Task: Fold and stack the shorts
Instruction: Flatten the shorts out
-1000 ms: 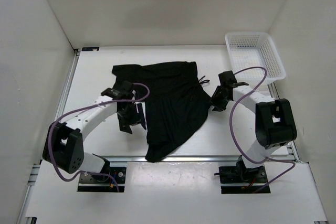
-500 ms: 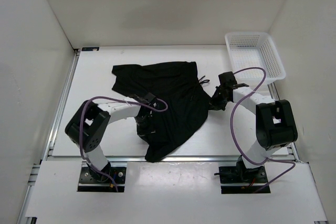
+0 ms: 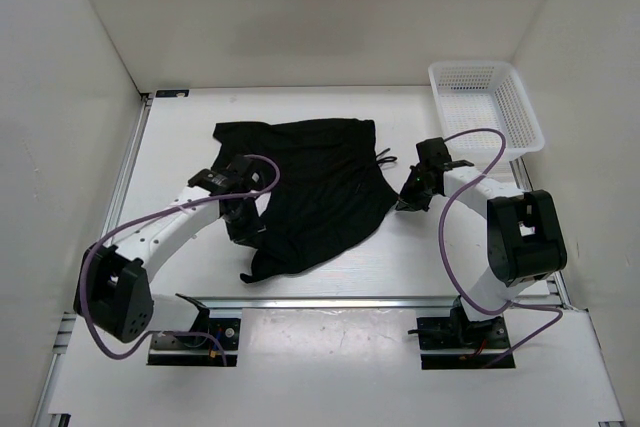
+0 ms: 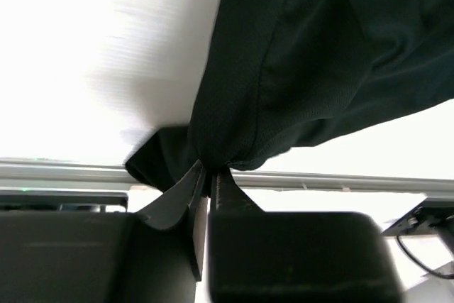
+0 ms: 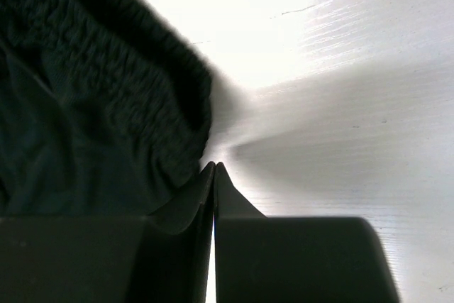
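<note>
The shorts (image 3: 320, 187) are spread, rumpled, at the middle of the table (image 3: 175, 147). A bunched fold at their 8 o'clock edge is pinched between the closed fingers of the left gripper (image 4: 209, 175). The right gripper (image 5: 214, 168) is closed at their 3 o'clock edge, its tips against the waistband; whether cloth is caught cannot be told. A basket (image 3: 485, 107) is seen at 2 o'clock.

Your black shorts (image 3: 315, 182) lie spread and rumpled, with one edge bunched up in the left gripper (image 4: 209, 175). Their gathered waistband sits just beside the right gripper (image 5: 214, 167).
</note>
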